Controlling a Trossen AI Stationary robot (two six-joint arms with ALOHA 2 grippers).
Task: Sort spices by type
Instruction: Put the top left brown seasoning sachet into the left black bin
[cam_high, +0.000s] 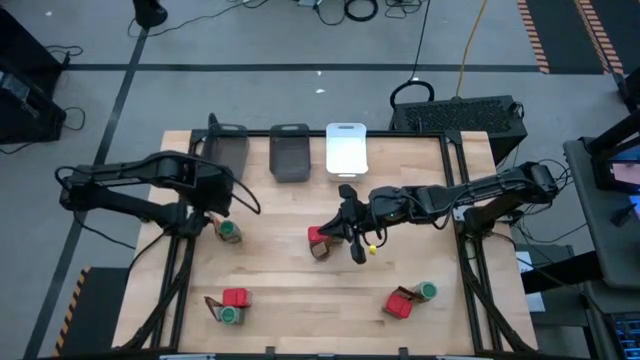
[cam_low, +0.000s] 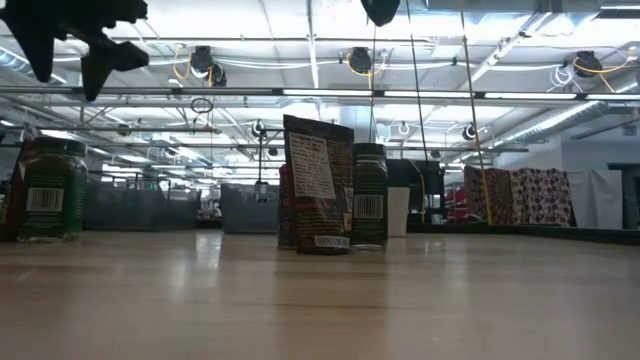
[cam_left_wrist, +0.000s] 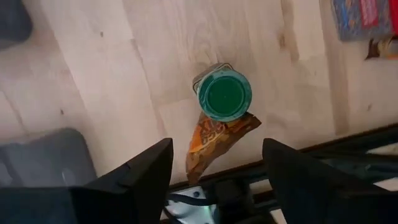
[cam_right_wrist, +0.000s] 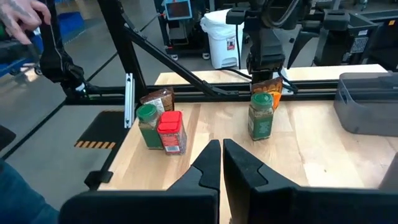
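Green-lidded jar stands upright on the wooden table, touching a brown packet beside it. Directly above this jar hangs the left gripper, its fingers spread wide and holding nothing; the jar shows in the gap between them. In the high view this jar sits near the table's left edge, in front of the left dark bin.

Right of that jar, at the table's middle, a red tin and a second packet stand together, with the right gripper high above them, its fingers pressed together on nothing. A middle dark bin and a white bin lie along the far edge, right of the left bin.

Nearer the front than the jar, another tin, jar and packet cluster. Far right of these, a third group holds a tin and a jar.
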